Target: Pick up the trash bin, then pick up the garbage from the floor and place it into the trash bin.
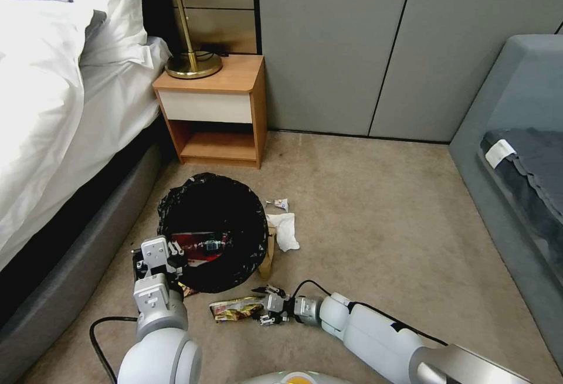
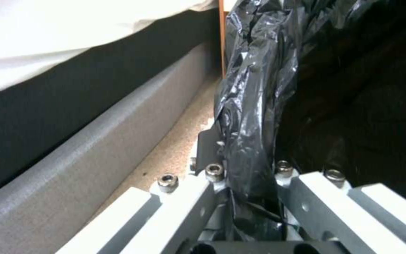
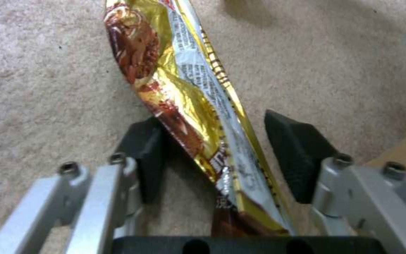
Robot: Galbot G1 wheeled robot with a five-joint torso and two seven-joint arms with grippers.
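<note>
Right gripper [image 1: 265, 306] is reaching low over the floor [image 1: 381, 226], just in front of the trash bin [image 1: 214, 231], with a yellow snack wrapper [image 1: 236, 309] lying at its fingertips. From the head view, the wrapper's long axis is running straight on from the gripper, pointing away from it toward the left gripper [image 1: 157, 253]. That left gripper is clamping the bin's near rim, on the side facing the bed [image 1: 58, 108]. A white tissue [image 1: 284, 230] and a small scrap [image 1: 278, 203] are lying on the carpet just beyond the bin, on its far side from the bed.

Seen from the left wrist, the left gripper [image 2: 247, 183] is pinching the black liner bag [image 2: 254, 88] and the rim under it between closed jaws.

Seen from the right wrist, the right gripper [image 3: 217, 155] is standing open, its two black pads either side of the snack wrapper [image 3: 184, 88]. The wrapper's near end is sitting between the pads, touching neither clearly. Judging by this, the right arm is the nearer one, and closing would catch that end.
</note>
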